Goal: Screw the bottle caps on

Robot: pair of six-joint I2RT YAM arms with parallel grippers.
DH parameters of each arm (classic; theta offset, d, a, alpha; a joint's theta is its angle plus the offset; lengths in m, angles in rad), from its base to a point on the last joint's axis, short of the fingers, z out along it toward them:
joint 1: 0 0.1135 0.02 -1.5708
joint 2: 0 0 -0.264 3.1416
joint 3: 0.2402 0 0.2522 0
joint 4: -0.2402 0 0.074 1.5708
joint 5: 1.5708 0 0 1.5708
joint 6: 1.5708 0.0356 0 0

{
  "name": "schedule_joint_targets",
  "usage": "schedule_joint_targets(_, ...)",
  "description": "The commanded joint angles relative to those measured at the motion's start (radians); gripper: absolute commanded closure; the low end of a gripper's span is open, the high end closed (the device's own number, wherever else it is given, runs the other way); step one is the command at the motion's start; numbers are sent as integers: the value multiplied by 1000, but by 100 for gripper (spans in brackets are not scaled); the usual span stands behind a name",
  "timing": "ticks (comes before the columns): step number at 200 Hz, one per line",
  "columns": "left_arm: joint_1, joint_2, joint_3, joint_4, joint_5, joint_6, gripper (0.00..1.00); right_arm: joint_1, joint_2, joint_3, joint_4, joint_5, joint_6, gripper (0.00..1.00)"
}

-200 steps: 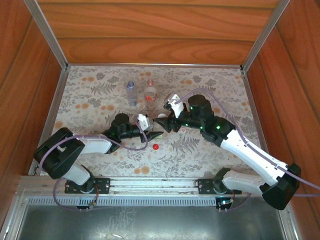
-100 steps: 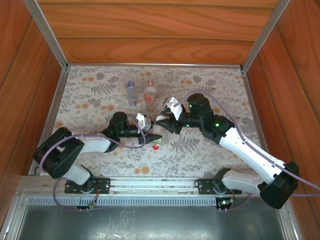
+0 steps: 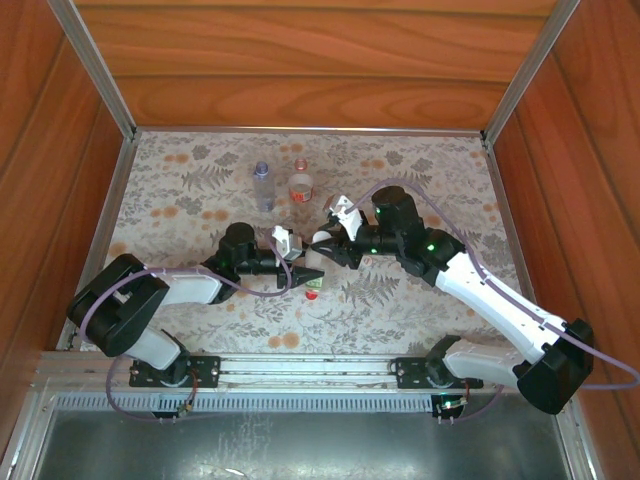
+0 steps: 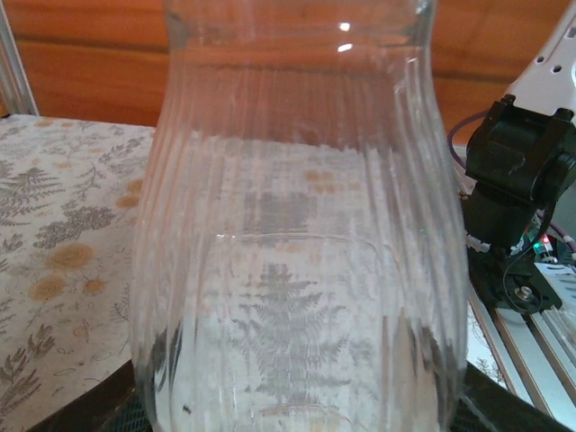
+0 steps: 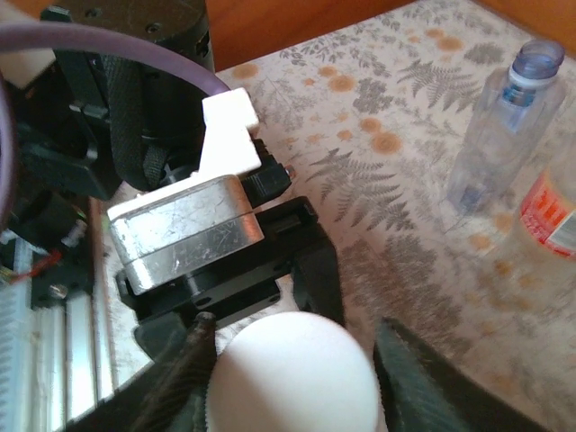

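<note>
the left gripper is clenched on the clear bottle. in the left wrist view the ribbed body fills the gap between its fingers. the shoulder narrows upward and the mouth is cut off by the frame edge. the bottle's long axis is judged upright, crosswise to the left fingers. from above, a yellow-green label shows just past the left fingertips.

the right gripper is closing around the white cap. its fingers are not yet tight against the cap's sides, and the rounded top faces the wrist camera.

governing relation: in the top view the cap sits beyond the left fingertips, slightly to their right, on the bottle, over its mouth. in the right wrist view the left gripper's body lies directly ahead of the right fingers, and no bottle neck can be made out there. judgement: the right arm is the one to move. it should close on the cap and turn it. the left arm only needs to hold firm.

a red cap lies on the tablecloth, just beside the held bottle on the near side of the left fingertips.

well beyond the right fingers stand a bluish bottle and a bottle with a red-and-white label, side by side. the label's print is too blurred to read, and no brand is legible on anything here.
</note>
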Motion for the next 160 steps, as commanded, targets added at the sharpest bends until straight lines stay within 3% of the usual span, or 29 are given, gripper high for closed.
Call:
schedule_joint_targets(1,7,18,16,10,23,10,44,-7,-6,12,30,4,16,44)
schedule_joint_targets(49,6,15,16,10,25,11,44,-7,9,6,45,-9,29,54)
schedule_joint_targets(126,7,-6,11,10,25,10,44,-7,26,18,12,0,16,51)
schedule_joint_targets(160,7,-2,16,8,27,13,44,-7,26,22,17,-2,15,61)
